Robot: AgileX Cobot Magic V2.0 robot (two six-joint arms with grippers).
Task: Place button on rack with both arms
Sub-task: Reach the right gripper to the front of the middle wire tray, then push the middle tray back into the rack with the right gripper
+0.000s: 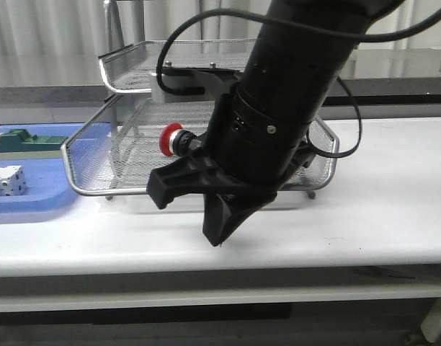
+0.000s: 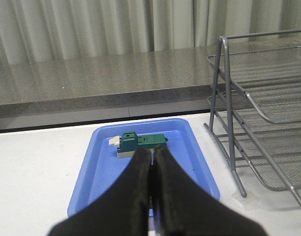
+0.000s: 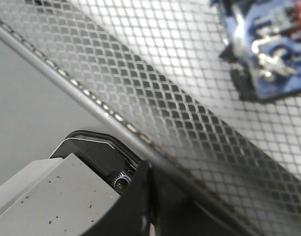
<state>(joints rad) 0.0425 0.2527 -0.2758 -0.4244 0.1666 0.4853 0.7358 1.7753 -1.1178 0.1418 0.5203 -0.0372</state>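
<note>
The button lies in the rack: small, rigid, light; grip its block body. Right hand closed, empty; left hand closed, empty.

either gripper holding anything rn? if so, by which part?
Nothing held. Right gripper is shut outside the rack; the button lies free in its tray. Left gripper is shut, empty.

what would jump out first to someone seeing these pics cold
The big black right arm fills the middle of the front view, its tool hanging shut just in front of the rack. Behind it the button, with its red head, lies in the rack's lower mesh tray. At the left, a blue tray holds a green block part, with the shut left tool above its near end.
</note>
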